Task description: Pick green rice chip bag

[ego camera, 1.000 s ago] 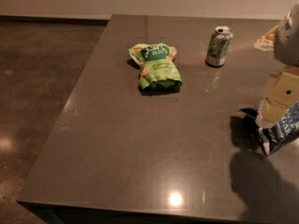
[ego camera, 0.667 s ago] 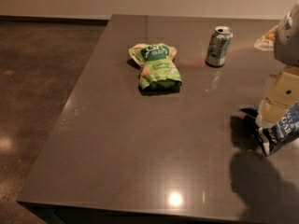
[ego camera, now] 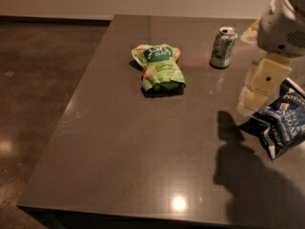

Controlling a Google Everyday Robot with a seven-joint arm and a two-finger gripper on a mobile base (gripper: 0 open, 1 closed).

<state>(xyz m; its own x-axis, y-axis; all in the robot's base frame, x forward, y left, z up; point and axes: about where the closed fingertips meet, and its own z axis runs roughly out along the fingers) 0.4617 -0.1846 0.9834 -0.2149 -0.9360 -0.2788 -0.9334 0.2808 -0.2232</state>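
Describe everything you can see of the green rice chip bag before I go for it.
The green rice chip bag is a light green, glossy, crinkled packet with a dark green label patch, white lettering and pale chip pictures. It lies flat, face up, on the dark grey table, lengthwise away from the camera, label end farther. Only the table touches it; the drink can stands apart on the picture's right. The pincer hangs near the right edge, well clear of the bag.

High oblique view over table (ego camera: pixel 119 151); jaws right edge.
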